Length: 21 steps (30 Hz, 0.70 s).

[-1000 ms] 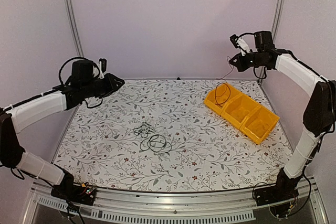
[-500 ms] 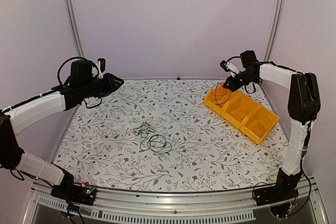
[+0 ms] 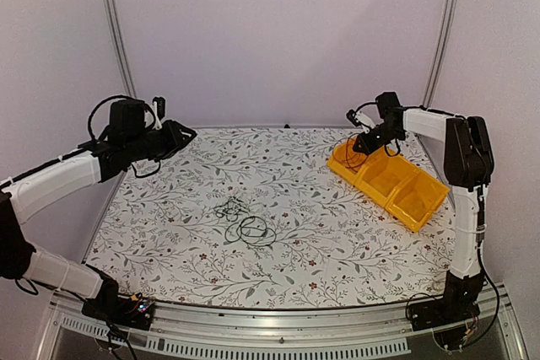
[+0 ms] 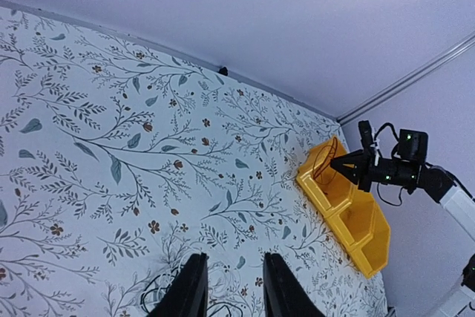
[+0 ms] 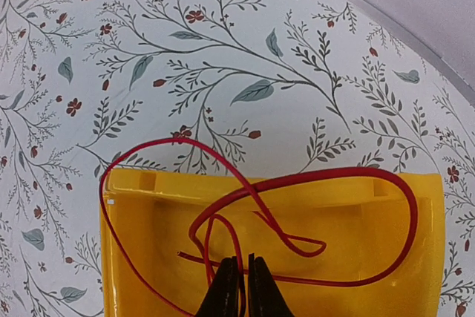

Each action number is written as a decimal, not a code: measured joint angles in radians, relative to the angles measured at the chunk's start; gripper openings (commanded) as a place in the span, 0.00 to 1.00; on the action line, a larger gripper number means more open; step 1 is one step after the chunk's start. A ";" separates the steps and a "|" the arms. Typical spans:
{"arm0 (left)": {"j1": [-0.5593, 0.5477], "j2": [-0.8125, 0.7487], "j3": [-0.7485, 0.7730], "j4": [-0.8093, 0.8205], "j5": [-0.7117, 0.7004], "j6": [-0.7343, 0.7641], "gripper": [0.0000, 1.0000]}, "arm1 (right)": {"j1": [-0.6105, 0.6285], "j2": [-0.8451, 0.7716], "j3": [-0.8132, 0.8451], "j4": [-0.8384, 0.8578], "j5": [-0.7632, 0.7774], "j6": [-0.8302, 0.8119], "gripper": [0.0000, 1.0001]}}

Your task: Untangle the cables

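While dark cable clump lay just left of and below centre of overhead view, on floral table cover, one red cable sat well apart, looped in end compartment of yellow three-compartment bin at right of frame, part of loop reaching past bin wall. Right gripper hovered over that compartment, fingers nearly together, thin slit between; red strand ran down to tips, grip on it not discernible. Left gripper hung at upper left above cover, jaws parted, nothing between.
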 measured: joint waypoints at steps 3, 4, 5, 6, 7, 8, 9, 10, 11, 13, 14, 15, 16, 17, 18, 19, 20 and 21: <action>0.000 -0.007 0.000 -0.010 -0.006 -0.008 0.26 | 0.000 0.019 0.005 -0.013 -0.001 -0.008 0.07; 0.000 -0.009 -0.002 -0.011 -0.009 -0.008 0.27 | 0.000 0.020 0.005 -0.023 -0.001 -0.011 0.10; -0.001 -0.010 -0.004 -0.011 -0.012 -0.010 0.27 | 0.000 0.020 0.007 -0.034 -0.001 -0.014 0.14; -0.002 -0.011 -0.007 -0.010 -0.013 -0.011 0.28 | 0.000 0.020 0.013 -0.046 -0.001 -0.016 0.18; -0.002 -0.011 -0.011 -0.010 -0.014 -0.013 0.28 | 0.000 0.020 0.019 -0.054 -0.001 -0.020 0.23; -0.002 -0.011 -0.018 -0.011 -0.015 -0.016 0.29 | 0.000 0.020 0.024 -0.057 -0.001 -0.024 0.25; -0.002 -0.011 -0.023 -0.012 -0.015 -0.016 0.30 | 0.000 0.019 0.025 -0.058 -0.001 -0.024 0.27; -0.003 -0.011 -0.027 -0.012 -0.014 -0.017 0.30 | 0.000 0.018 0.024 -0.061 -0.001 -0.030 0.28; -0.003 -0.010 -0.030 -0.012 -0.014 -0.017 0.30 | 0.000 0.016 0.023 -0.065 0.000 -0.029 0.30; -0.003 -0.007 -0.031 -0.012 -0.014 -0.017 0.31 | 0.000 0.001 0.006 -0.071 0.002 -0.033 0.32; -0.003 -0.004 -0.031 -0.010 -0.014 -0.015 0.32 | 0.000 -0.012 -0.006 -0.076 0.003 -0.035 0.34; -0.003 0.000 -0.031 -0.011 -0.013 -0.012 0.32 | 0.000 -0.032 -0.023 -0.083 0.007 -0.039 0.35; -0.003 0.006 -0.031 -0.011 -0.012 -0.008 0.32 | 0.000 -0.057 -0.038 -0.092 0.011 -0.044 0.37; -0.003 0.013 -0.031 -0.011 -0.010 -0.004 0.33 | 0.000 -0.080 -0.049 -0.097 0.013 -0.047 0.38; -0.003 0.019 -0.031 -0.012 -0.008 0.002 0.33 | 0.000 -0.108 -0.064 -0.097 0.016 -0.050 0.38; -0.003 0.026 -0.031 -0.013 -0.005 0.010 0.33 | 0.000 -0.141 -0.080 -0.098 0.017 -0.055 0.39; -0.003 0.035 -0.031 -0.016 0.000 0.016 0.33 | 0.000 -0.175 -0.095 -0.100 0.018 -0.058 0.39; -0.003 0.043 -0.032 -0.023 0.006 0.023 0.33 | 0.000 -0.212 -0.111 -0.100 0.017 -0.063 0.40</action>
